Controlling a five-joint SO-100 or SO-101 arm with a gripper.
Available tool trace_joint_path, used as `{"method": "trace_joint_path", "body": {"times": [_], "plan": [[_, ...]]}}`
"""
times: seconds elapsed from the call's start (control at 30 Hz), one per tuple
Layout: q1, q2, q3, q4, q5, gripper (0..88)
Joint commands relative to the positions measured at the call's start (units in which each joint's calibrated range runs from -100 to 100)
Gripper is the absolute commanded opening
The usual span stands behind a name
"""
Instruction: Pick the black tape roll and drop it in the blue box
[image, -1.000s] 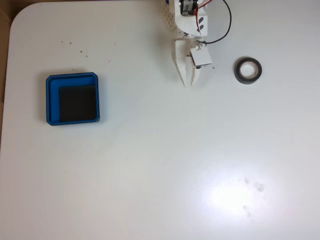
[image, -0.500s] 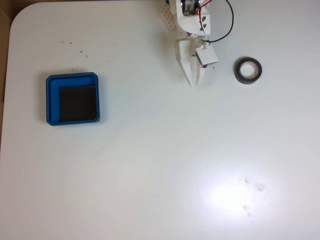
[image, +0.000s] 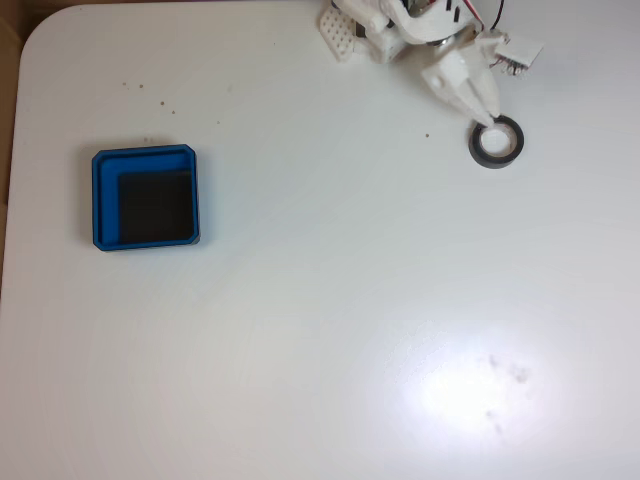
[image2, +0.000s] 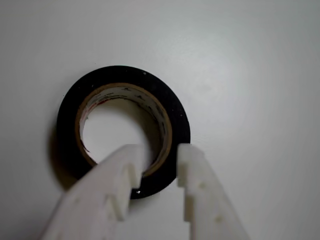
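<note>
Black tape roll (image: 496, 142) lies flat on the white table (image: 320, 330) toward the far right of the fixed view, its pale inner core and open centre facing up. The white gripper (image: 488, 115) reaches down from the arm at the far edge, with its fingertips at the roll's far-left rim. In the wrist view the black tape roll (image2: 167, 107) sits in the middle of the picture, and the gripper (image2: 159, 155) comes in from the bottom edge with its two white fingers slightly apart, straddling the wall of the roll: the left finger (image2: 107, 190) points into the open centre against the cardboard core, and the right finger (image2: 200, 192) stands at the black outer edge. The right fingertip overlaps the tape's outer edge, and the jaws are around the wall but not clamped on it. Blue box (image: 145, 197) rests well apart from the roll, on the left side of the table in the fixed view, its black floor showing inside the blue rim.
</note>
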Motion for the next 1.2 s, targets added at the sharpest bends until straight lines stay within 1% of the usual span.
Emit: {"method": "trace_joint_path", "body": {"times": [0.0,0.1,0.6,0.67,0.7,0.8,0.87,1.07,1.17], "plan": [[-5.2,-0.1,0.9,-0.46,-0.29,0.7],[-6.38,-0.1,0.9,-0.46,-0.29,0.7],[-5.69,0.32,0.36,-0.46,-0.56,0.7],[-5.59,4.08,0.09,-0.46,-1.35,0.7],[-5.59,7.84,-0.36,-0.46,-2.75,0.8],[-5.79,19.8,-3.51,-0.46,-9.49,0.8],[-6.28,25.9,-6.47,-0.46,-11.6,0.8],[-6.18,37.19,-17.16,-0.54,-11.24,0.8],[-6.28,39.62,-20.4,-0.46,-8.97,0.8]]}}
